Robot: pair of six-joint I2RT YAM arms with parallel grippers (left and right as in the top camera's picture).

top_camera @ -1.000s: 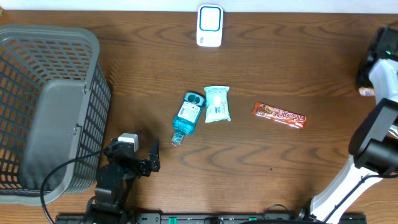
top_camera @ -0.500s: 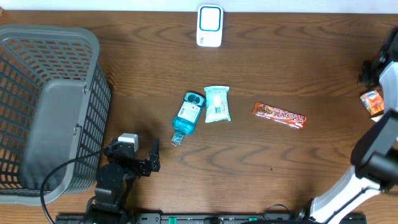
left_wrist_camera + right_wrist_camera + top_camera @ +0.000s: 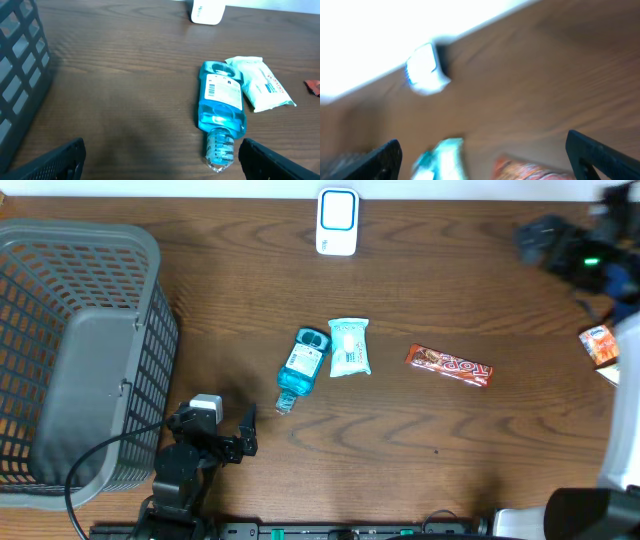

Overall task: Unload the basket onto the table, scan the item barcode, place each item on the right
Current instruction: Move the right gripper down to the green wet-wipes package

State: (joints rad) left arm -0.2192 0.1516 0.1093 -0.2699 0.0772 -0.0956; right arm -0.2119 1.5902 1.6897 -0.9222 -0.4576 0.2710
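Fingers spread wide on both arms: left gripper (image 3: 228, 420) at lower left, right gripper (image 3: 560, 245) blurred at upper right. The blue mouthwash bottle (image 3: 302, 366) lies mid-frame, barcode label up, just beside a wipes pack (image 3: 349, 346); the scanner (image 3: 337, 222) sits top centre.
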